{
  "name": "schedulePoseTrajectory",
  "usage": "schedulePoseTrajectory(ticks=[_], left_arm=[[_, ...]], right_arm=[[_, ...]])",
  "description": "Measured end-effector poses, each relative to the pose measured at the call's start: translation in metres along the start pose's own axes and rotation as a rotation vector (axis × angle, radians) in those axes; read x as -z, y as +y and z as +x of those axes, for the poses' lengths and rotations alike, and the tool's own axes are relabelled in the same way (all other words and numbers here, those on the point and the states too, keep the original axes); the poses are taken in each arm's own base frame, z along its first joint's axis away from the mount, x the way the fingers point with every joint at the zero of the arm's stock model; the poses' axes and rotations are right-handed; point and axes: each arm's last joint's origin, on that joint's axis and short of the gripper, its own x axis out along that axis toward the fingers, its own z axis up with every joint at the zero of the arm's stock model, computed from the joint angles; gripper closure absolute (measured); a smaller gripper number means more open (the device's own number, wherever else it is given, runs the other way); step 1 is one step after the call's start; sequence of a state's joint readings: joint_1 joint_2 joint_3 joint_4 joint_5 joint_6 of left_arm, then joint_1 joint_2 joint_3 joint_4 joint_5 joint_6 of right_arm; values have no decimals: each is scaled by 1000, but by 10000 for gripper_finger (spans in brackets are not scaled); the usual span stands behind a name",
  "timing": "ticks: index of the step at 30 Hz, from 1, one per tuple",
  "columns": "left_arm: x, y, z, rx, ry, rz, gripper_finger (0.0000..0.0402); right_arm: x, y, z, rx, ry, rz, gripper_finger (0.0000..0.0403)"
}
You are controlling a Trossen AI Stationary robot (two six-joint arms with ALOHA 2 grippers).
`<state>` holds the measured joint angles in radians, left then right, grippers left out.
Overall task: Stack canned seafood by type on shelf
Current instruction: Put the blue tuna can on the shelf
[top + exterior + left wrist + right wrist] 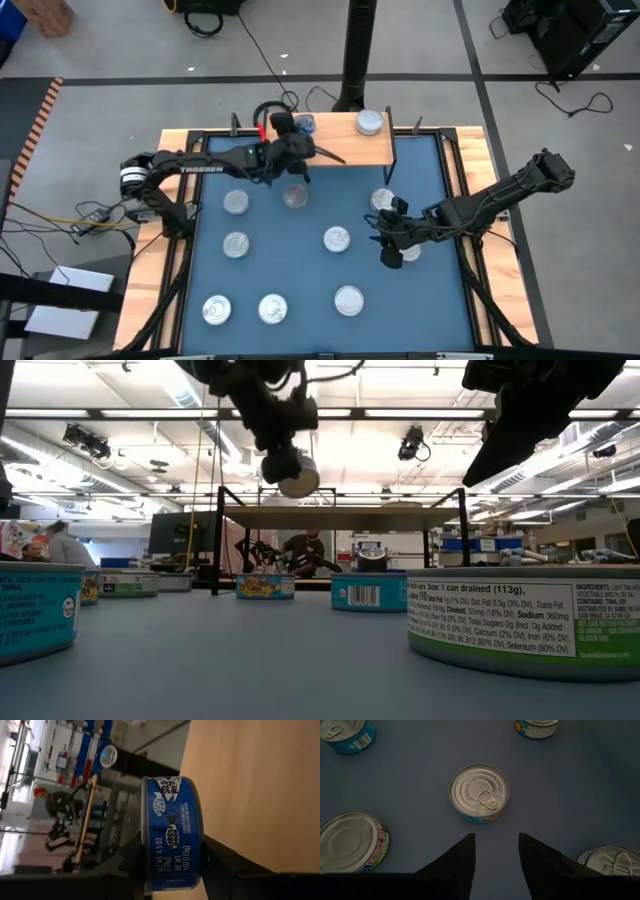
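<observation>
Blue tin (pixel 172 837), bottom edge in view

A large blue mat (pixel 300 275) with wooden edges covers my bench (pixel 150 260). A black post (pixel 358 50) rises from the grey floor behind it, with cables (pixel 250 45) trailing nearby. Across the room a seated person (pixel 65 547) shows, and possibly another (pixel 305 550) farther back.
</observation>
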<state>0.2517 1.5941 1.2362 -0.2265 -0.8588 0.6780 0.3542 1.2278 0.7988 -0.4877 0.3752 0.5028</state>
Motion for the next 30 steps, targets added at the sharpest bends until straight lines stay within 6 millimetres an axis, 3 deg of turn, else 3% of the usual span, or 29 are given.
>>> schedulePoseTrajectory(ticks=[12,25,30], left_arm=[[32,18,34,20,163,25,255],[36,4,53,71,195,58,254],[36,2,52,78,197,63,205]], right_arm=[[0,0,0,1,-1,-1,245],[-1,0,0,-3,-8,2,245],[-1,0,0,-4,-10,2,245]])
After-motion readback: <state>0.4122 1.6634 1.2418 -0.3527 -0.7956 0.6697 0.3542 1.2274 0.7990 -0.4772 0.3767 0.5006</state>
